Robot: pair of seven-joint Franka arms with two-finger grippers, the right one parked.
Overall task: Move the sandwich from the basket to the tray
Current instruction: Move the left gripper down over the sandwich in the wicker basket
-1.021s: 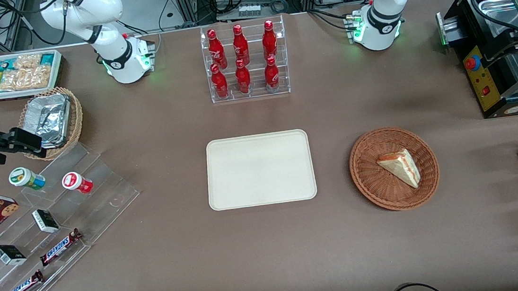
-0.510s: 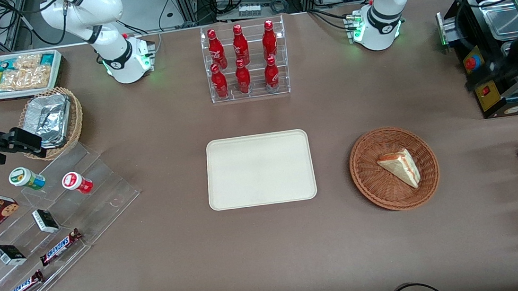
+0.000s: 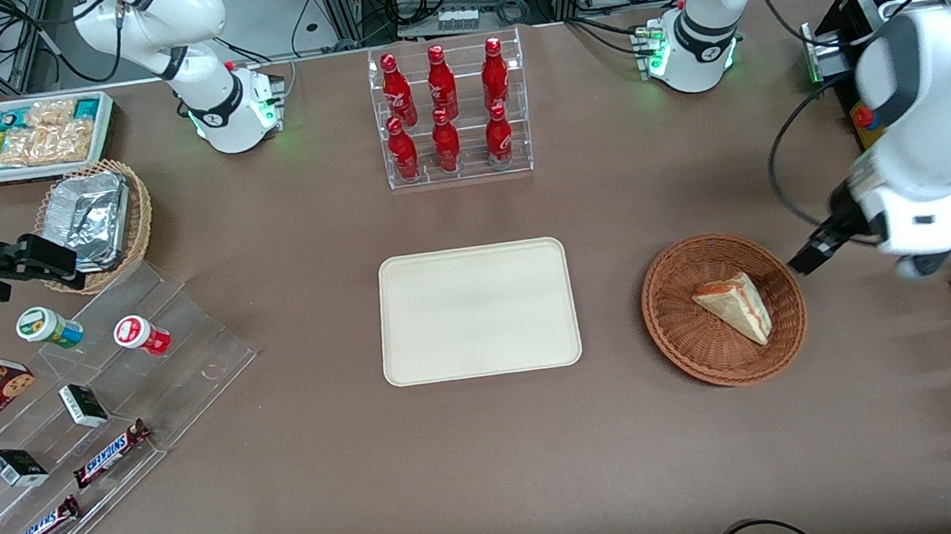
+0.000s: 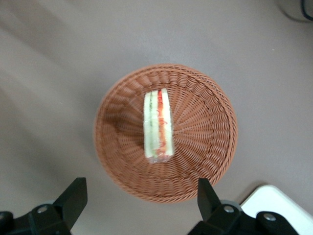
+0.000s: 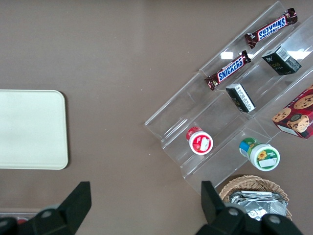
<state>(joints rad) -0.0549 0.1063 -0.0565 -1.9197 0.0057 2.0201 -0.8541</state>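
The sandwich (image 3: 736, 306) is seen lying in the basket (image 3: 680, 326), which stands on the bench (image 3: 495, 474) toward the working arm's end, with the tray (image 3: 478, 310) beside it at the middle of the bench and apart from the basket's rim. The tray is bare. In the wrist view the sandwich (image 4: 158, 125) is shown near the middle of the basket (image 4: 205, 127), with its layered cut edge turned up toward the camera, green and red-orange filling between pale bread.

The claw (image 4: 142, 200) is held above the basket, nothing between its fingers (image 4: 73, 196), which are spread wide, wider than the sandwich is thick. In the front view the working arm is found above the bench edge of the basket nearest that arm's end.

The sandwich is judged to be light and soft, easily crushed or pulled apart in layers, possibly slick if wrapped. It is best taken across its thickness, a finger on each bread face near the middle of the wedge, and squeezed only lightly.
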